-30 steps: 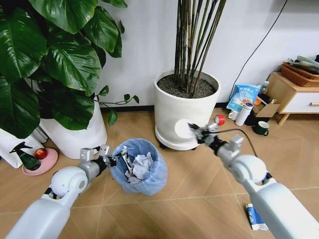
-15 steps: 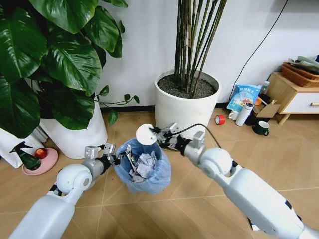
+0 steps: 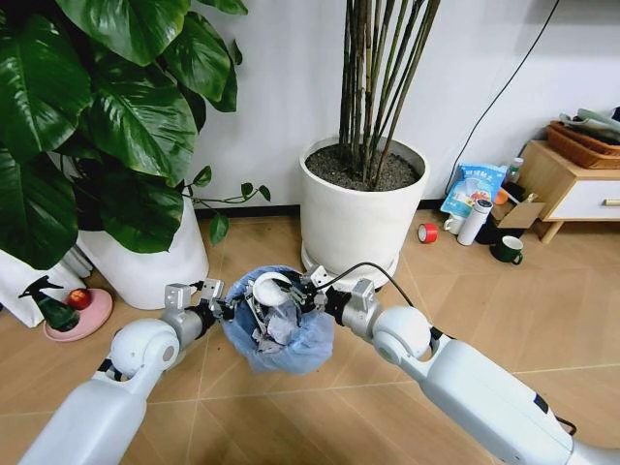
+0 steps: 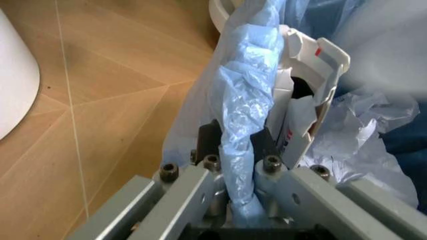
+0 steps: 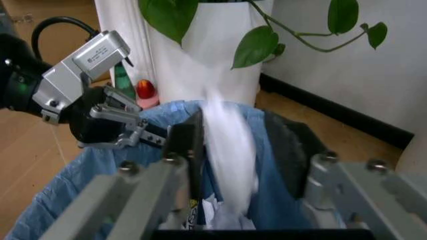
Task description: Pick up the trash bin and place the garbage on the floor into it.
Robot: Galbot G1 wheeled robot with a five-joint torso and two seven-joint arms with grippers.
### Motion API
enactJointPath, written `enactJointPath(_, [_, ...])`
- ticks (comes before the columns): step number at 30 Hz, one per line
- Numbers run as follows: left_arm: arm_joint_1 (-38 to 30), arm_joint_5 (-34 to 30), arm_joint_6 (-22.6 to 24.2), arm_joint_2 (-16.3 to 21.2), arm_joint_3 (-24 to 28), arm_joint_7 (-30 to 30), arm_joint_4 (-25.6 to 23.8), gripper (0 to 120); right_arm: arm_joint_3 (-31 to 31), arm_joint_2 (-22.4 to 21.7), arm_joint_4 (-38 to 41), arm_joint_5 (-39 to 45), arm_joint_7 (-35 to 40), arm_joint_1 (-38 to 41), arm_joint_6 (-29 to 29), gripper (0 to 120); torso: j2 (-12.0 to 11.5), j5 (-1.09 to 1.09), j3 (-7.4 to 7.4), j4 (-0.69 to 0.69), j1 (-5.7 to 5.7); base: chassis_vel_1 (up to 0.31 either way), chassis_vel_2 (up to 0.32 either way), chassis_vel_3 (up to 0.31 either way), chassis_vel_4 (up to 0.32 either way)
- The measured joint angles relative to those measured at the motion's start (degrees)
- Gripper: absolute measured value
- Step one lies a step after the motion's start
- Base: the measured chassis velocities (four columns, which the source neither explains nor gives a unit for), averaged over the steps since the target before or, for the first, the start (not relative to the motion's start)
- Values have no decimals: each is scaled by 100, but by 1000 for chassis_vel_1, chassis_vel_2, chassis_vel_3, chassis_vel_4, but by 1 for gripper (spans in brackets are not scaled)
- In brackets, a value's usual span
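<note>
Meanwhile the left gripper point(image 3: 219, 308) was clamped on the left rim of the trash bin point(image 3: 291, 347), its jaws pinching the blue bag liner point(image 4: 241, 130) with no gap left. The bin sat between the leafy plant's white planter point(image 3: 145, 266) and the bamboo planter point(image 3: 360, 218). Over its mouth hovered the right gripper point(image 3: 291, 291), jaws spread apart, a white disc point(image 3: 266, 288) at their tips. Crumpled paper point(image 3: 281, 327) lay inside.
</note>
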Motion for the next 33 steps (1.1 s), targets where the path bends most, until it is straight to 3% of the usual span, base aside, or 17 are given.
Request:
enactJointPath(6, [3,2,-2,0,-3,2,-13,0,68,57,-21,8,73,-5,7,62,0,0,0,0,0,0,0,0,0])
enactJointPath(17, [105,11,-3,0,-64,-8,-96,0,461,106,-26,68,245,-135,25,97,0,0,0,0,0,0,0,0,0])
enactJointPath(28, [370,31,-7,80,-262,-16,-247,0,1911,-334,138,274,421,-1201,-108,100,0,1,0,0,0,0,0,0,0])
enactJointPath(33, [451,68,-24,97,-304,-14,-295,0,2946,-603,-43,209,-132,-2125,-79,100,0,1,-1,0,0,0,0,0,0])
